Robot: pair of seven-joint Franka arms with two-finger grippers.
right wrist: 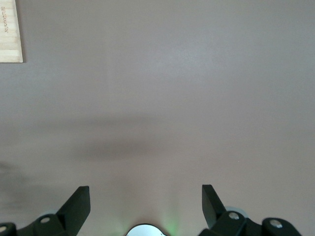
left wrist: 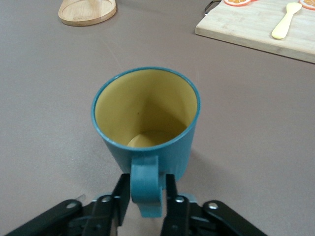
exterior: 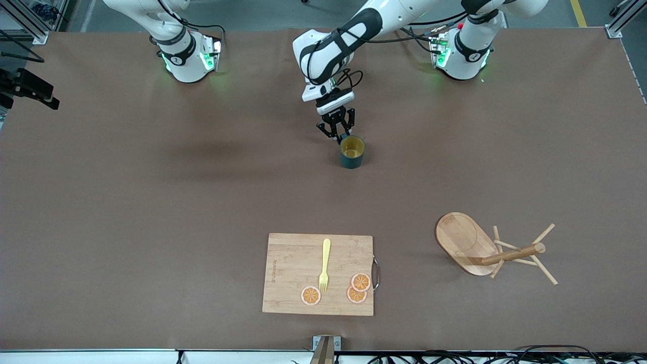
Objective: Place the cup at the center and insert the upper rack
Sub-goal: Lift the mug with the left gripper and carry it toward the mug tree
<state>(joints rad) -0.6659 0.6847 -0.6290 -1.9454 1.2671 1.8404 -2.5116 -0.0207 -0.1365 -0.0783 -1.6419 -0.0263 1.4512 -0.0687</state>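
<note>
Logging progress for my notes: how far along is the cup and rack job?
Cup stands upright mid-table, but placing isn't done yet. Left gripper grips its handle; lifting is pending. Mug tree stands upright, untouched. Right gripper waits open.

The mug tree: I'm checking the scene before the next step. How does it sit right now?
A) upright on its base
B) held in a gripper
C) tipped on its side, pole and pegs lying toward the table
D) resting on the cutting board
A: the mug tree stands upright on the table, its oval base flat and its pole pointing up, beside the cutting board, with no gripper near it.
</note>
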